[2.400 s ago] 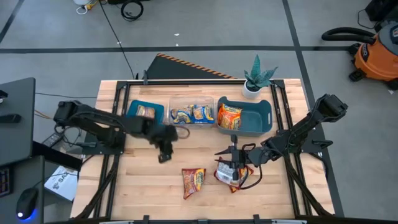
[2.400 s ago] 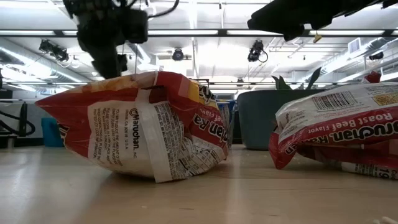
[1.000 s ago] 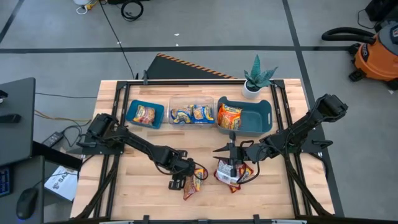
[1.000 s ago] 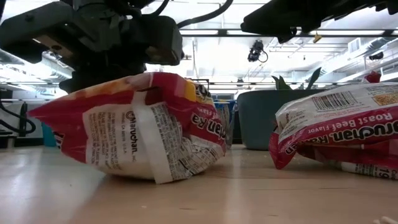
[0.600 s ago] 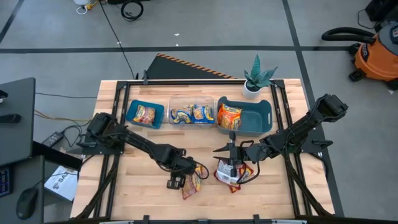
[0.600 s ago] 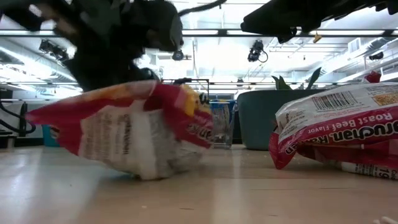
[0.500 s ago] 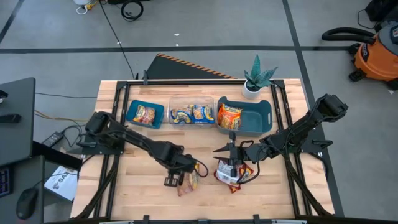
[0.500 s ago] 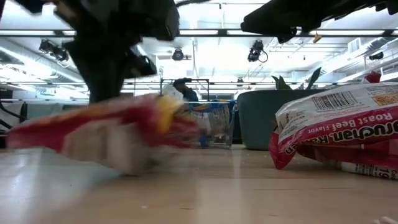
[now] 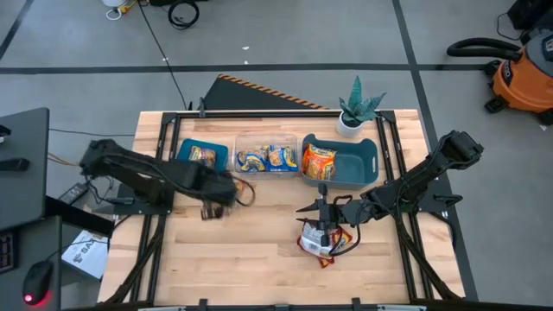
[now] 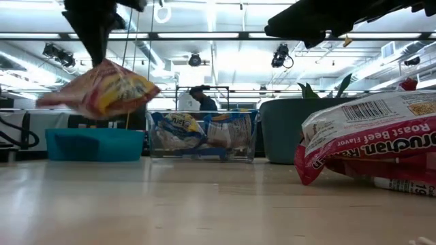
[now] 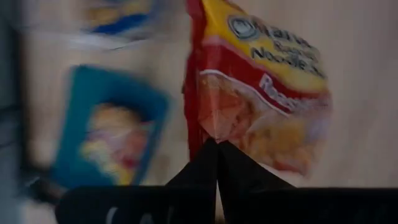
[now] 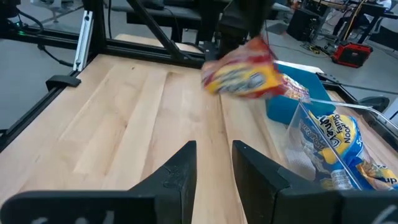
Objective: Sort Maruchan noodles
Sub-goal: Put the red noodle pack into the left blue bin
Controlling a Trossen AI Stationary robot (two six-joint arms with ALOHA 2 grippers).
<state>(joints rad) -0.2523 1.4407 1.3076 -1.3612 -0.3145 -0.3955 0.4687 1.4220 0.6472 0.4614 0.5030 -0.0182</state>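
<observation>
We see a red and yellow ramen packet (image 11: 258, 93) with dark lettering pinched in the black left gripper (image 11: 216, 163). A small teal bin (image 10: 95, 145) holds an orange-yellow packet (image 9: 202, 154); the clear bin (image 10: 202, 138) holds blue-and-yellow packets (image 10: 178, 128). The red-and-white Roast Beef packet (image 10: 371, 139) bears a black barcode on pale wood (image 9: 268, 255).

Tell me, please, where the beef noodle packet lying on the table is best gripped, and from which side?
Probably its thin sealed end, from above: the beef packet lies puffed on another packet, so its middle looks too wide. The right gripper hangs open close by; the left gripper holds a yellow-red packet.
</observation>
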